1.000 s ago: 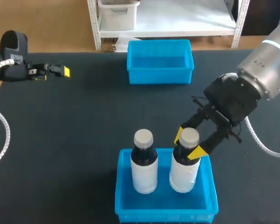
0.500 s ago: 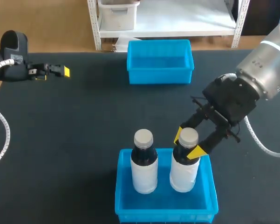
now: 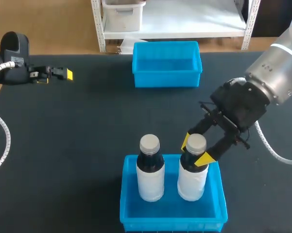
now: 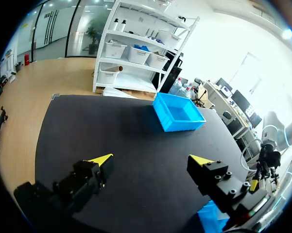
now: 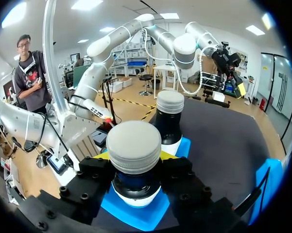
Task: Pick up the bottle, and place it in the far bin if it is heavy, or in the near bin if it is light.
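Neck of the bottle (image 3: 192, 179), just under its cap, is clamped in my right gripper (image 3: 196, 150) while it stands in the near bin (image 3: 126, 194) below, likely rigid, slick and top-heavy; my left gripper (image 4: 150, 160) gapes open, far off.

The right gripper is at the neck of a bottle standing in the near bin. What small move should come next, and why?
Probably open the right gripper and let go. It grips the neck of the right bottle, which appears to stand upright in the near bin, level with the other bottle, so it seems already placed.
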You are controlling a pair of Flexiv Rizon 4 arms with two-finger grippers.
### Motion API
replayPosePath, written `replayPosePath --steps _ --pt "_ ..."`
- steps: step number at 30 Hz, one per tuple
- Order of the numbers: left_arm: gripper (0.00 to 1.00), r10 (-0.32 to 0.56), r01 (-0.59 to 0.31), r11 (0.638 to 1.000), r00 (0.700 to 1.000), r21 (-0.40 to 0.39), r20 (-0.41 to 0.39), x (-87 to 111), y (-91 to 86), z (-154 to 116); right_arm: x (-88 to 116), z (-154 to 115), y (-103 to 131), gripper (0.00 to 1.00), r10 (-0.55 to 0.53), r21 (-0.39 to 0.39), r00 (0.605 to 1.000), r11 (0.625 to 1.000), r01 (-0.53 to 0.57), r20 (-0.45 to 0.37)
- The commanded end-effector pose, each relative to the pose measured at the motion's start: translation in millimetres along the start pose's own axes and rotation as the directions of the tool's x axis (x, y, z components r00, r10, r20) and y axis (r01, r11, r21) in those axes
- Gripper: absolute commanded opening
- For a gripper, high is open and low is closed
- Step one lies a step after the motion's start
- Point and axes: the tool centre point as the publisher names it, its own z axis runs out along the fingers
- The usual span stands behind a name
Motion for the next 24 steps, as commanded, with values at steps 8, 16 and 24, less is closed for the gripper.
replayPosePath --steps 8,16,24 --pt "1.00 0.000 0.000 1.000 1.000 0.000 0.000 0.0 0.0 0.0 5.4 0.2 -3.4 0.36 0.015 -0.012 1.000 1.000 -0.015 0.021" --pt "1.00 0.000 0.000 1.000 1.000 0.000 0.000 0.0 0.0 0.0 6.0 -1.2 -5.1 1.00 0.024 -0.008 1.000 1.000 -0.023 0.015" --pt "1.00 0.000 0.000 1.000 1.000 0.000 0.000 0.0 0.0 0.0 6.1 -12.7 -8.3 1.00 0.030 0.027 1.000 0.999 -0.030 0.004"
